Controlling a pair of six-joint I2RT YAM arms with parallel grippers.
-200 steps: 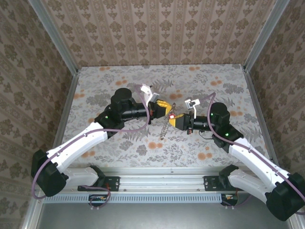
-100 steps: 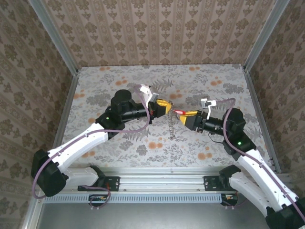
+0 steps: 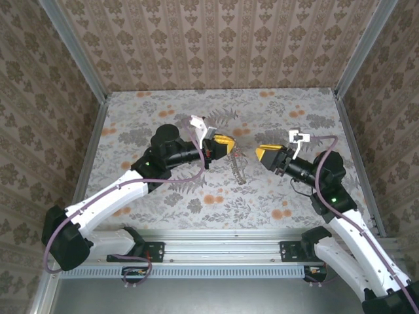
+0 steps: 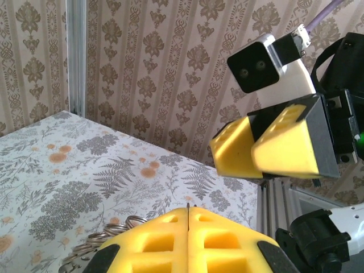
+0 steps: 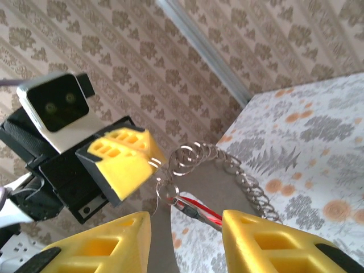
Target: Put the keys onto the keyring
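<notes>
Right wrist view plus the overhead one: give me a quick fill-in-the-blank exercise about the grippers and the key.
1. The left gripper is ___ on the keyring.
2. The right gripper has its jaws ___ and holds nothing.
3. The key hanging below the keyring has a ___ head.
Missing words: shut; open; red.

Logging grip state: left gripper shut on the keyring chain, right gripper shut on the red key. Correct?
Not the right one. The right gripper is open and empty; the right wrist view shows the red key hanging free from the keyring chain. The left gripper is shut on that chain.
</notes>
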